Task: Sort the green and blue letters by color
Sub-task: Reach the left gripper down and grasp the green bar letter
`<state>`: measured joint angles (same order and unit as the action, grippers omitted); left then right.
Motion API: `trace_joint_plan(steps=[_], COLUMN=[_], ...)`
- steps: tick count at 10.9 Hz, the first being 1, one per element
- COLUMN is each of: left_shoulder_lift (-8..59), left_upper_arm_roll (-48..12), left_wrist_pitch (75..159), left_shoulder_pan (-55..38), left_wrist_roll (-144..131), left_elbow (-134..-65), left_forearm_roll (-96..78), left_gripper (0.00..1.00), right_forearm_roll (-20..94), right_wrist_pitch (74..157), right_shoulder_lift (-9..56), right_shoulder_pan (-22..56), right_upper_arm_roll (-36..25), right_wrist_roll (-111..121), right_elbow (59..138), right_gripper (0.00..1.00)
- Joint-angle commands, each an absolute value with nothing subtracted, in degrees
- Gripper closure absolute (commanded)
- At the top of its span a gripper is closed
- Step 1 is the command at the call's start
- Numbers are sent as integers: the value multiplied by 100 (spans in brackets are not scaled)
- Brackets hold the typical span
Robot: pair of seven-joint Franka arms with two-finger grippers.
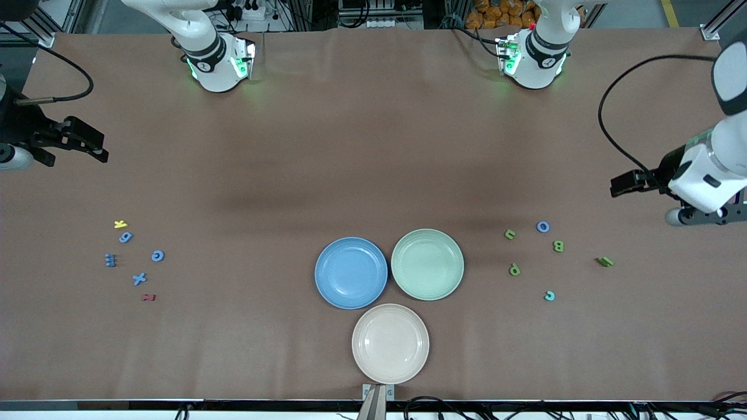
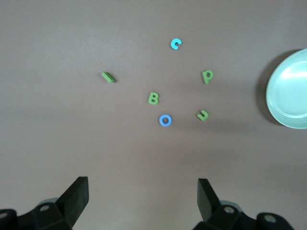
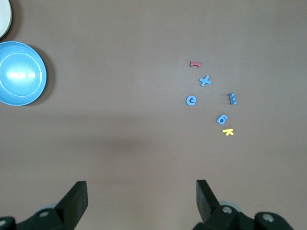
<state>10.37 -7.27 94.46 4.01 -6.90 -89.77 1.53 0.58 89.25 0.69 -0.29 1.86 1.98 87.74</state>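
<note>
Several blue letters lie at the right arm's end of the table: a 6 (image 1: 126, 237), an E (image 1: 110, 260), a C (image 1: 157, 255) and an X (image 1: 139, 279); the X also shows in the right wrist view (image 3: 205, 80). At the left arm's end lie green letters J (image 1: 510, 234), B (image 1: 558, 246), P (image 1: 514, 269) and a bar (image 1: 605, 262), with a blue O (image 1: 543, 227) and a light blue C (image 1: 549, 296). My left gripper (image 1: 620, 185) (image 2: 143, 187) is open and empty above bare table beside them. My right gripper (image 1: 96, 146) (image 3: 141, 189) is open and empty.
A blue plate (image 1: 351, 272), a green plate (image 1: 427, 264) and a cream plate (image 1: 390, 343) sit together mid-table near the front camera. A yellow letter (image 1: 121, 224) and a dark red letter (image 1: 149, 297) lie among the blue ones.
</note>
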Motion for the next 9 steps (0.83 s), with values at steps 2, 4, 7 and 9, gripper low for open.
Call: trace_joint_plan(steps=[2, 4, 7, 9], left_shoulder_lift=[1352, 1738, 2310, 2547], left_upper_arm_roll=[-590, -283, -115, -53], left_wrist_pitch=[10764, 11291, 12283, 13075], left_shoulder_pan=[756, 800, 1010, 1011], left_wrist_roll=[-588, -606, -781, -1289], left_elbow=[-9755, -9782, -10000, -10378], left_forearm_roll=[255, 255, 246, 246], left_gripper=[0, 0, 0, 0], right_forearm_roll=[123, 123, 123, 123], right_wrist_pitch=[8930, 8930, 8930, 8956], right_shoulder_lift=[53, 53, 53, 96], right_shoulder_pan=[-44, -35, -44, -70], right_upper_arm_roll=[193, 193, 193, 193], right_wrist_roll=[185, 185, 185, 211], right_elbow=[8798, 8798, 8798, 8789], right_gripper=[0, 0, 0, 0])
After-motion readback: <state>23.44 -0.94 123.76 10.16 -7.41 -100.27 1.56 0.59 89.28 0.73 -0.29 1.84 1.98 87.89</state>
